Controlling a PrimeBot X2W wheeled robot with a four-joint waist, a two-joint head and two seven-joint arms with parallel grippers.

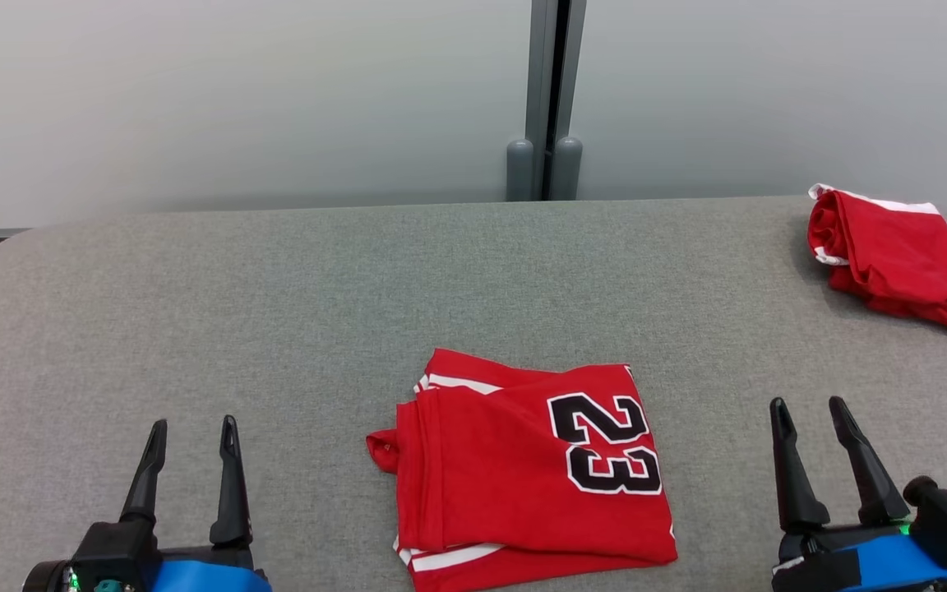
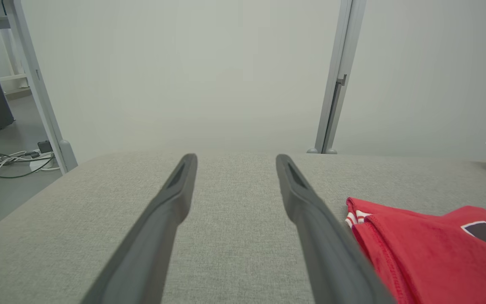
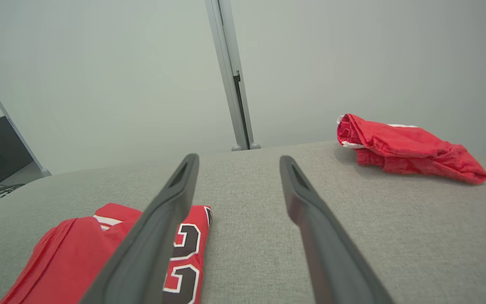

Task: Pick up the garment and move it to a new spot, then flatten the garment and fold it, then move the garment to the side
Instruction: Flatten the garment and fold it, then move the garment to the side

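Lower left of the head view: left tool [image 1: 194, 422], fingers spread wide, gripping nothing, tips pointing up the frame over bare grey bench [image 1: 276, 312].

Lower middle, between the two tools: folded red jersey [image 1: 523, 469] with a black 23 lying on its side. Rests flat on the bench, touching neither tool. Looks folded already, so probably awaits only the move to the side. Roughly square as folded, with no clear long axis. Shows a folded edge and a small bunched corner toward the left tool, and white stripes at the top and bottom edges. Lies right of the left tool and left of the right tool, a little nearer the right one, though close to even.

Lower right: right tool [image 1: 809, 403], likewise spread open and empty, tips leaning slightly leftward.

Upper right corner, well apart from both tools: second red garment [image 1: 901, 259], loosely bundled near the bench's far edge. Right tool plainly nearer to that one.
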